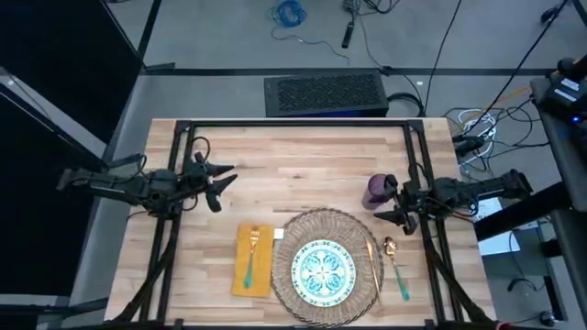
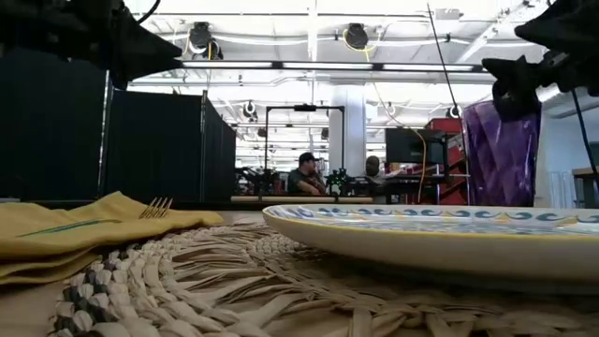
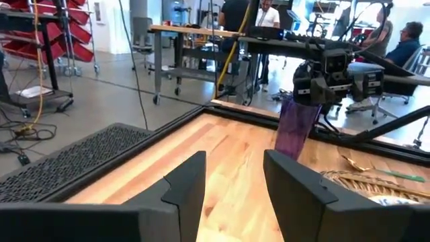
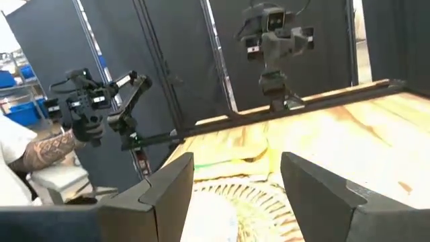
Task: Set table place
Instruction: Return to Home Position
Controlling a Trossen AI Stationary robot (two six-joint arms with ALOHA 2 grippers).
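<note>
Right hand (image 4: 236,161) wide open, empty

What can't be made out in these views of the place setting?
Knife: high view, too thin to tell from the placemat edge.
Spoon: low view, hidden behind the plate.
Cup base: low view, hidden by the plate rim.
Cup rim: left wrist view, covered by the right end effector.

No text, label, brand, number or sign can be read anywhere on the table (image 1: 303,174), on the things lying on it, or in the room beyond it.
</note>
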